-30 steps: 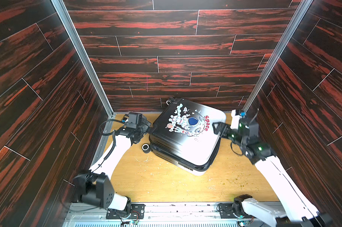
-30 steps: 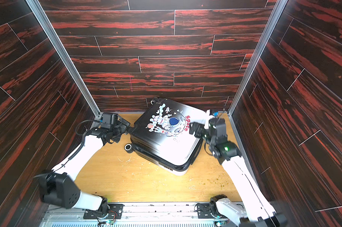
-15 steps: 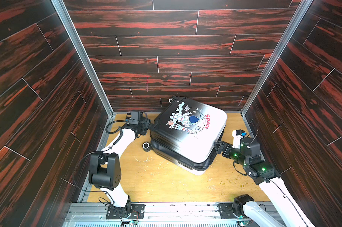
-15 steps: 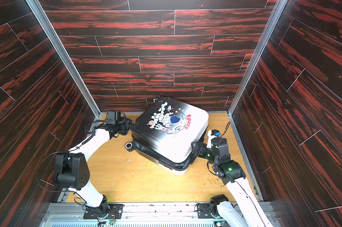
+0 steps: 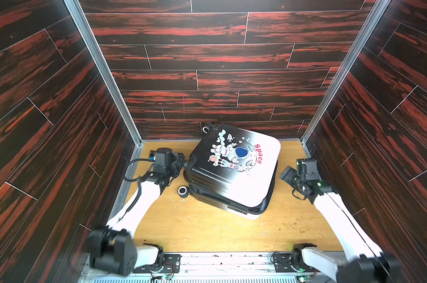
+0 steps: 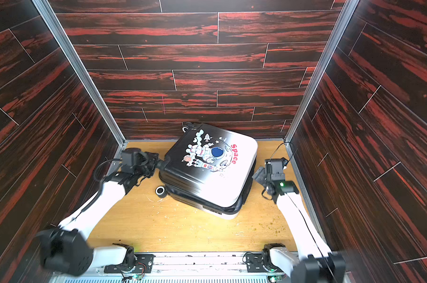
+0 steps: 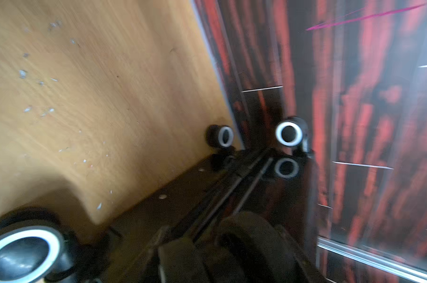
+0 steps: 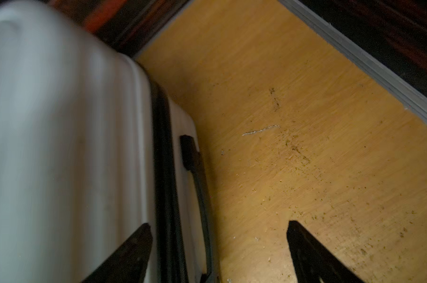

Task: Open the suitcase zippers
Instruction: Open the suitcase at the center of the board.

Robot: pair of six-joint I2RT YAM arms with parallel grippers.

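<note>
The suitcase (image 5: 232, 176) lies flat, print side up, on the table (image 5: 207, 230) near the back wall. The shell appears rigid and glossy, so expect a grip to slip on it. The case is probably light and likely to slide when pulled. Take hold at the zippers (image 8: 162, 171), the dark track between the two halves; no pull is discernible. The carry handle (image 8: 197, 176) offers a bracing point. The left gripper (image 5: 183, 163) is against the black wheel-end corner; its jaw state cannot be determined. The right gripper (image 5: 287, 172) is spread wide and empty, near the white end without touching it.
</note>
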